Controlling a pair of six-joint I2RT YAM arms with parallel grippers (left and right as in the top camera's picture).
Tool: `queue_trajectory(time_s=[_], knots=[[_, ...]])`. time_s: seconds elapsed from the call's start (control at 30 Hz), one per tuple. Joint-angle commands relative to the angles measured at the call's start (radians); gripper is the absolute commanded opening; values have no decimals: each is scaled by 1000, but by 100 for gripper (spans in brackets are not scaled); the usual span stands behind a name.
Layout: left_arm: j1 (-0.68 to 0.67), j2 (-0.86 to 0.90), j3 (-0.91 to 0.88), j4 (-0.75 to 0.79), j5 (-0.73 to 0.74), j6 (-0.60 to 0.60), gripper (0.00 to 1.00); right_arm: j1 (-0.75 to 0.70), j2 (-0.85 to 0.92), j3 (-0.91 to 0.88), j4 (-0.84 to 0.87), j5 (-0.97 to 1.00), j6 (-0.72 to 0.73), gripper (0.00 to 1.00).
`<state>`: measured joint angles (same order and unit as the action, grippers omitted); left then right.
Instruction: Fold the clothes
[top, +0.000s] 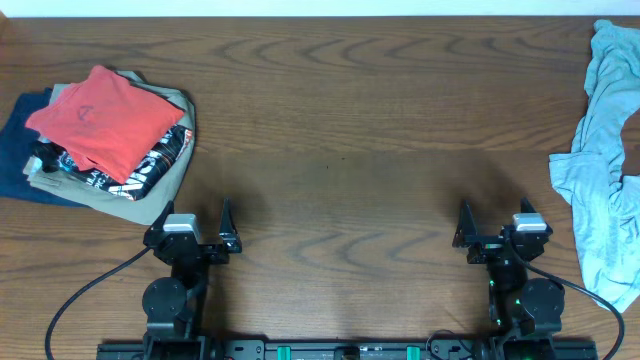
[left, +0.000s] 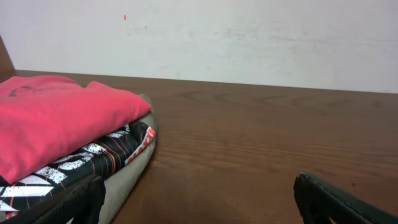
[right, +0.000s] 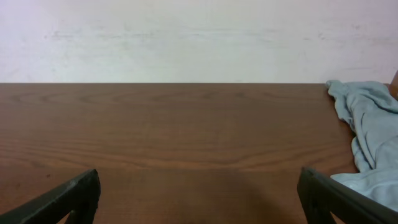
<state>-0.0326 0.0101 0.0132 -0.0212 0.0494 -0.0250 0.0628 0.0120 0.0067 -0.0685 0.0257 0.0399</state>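
A dark wooden table runs up to a plain white wall. On its left side sits a stack of folded clothes with a red shirt on top. At the right edge a light blue garment lies crumpled and unfolded. The left gripper and right gripper rest near the front edge, fingers spread wide, holding nothing. I'd say this last piece is waiting to be picked up. Next the right arm would need to reach over, pinch the blue cloth and drag it to the middle.
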Motion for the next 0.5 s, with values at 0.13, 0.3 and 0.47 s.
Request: queue_trajectory(time_s=[0.13, 0.3, 0.47], knots=[[5, -6, -9, -46, -6, 14, 98, -8, -4, -1, -4, -3, -14, 99], [5, -6, -9, -46, -6, 14, 98, -8, -4, -1, -4, -3, -14, 99], [5, -6, -9, -46, -6, 14, 98, -8, -4, -2, -4, -3, -14, 99]])
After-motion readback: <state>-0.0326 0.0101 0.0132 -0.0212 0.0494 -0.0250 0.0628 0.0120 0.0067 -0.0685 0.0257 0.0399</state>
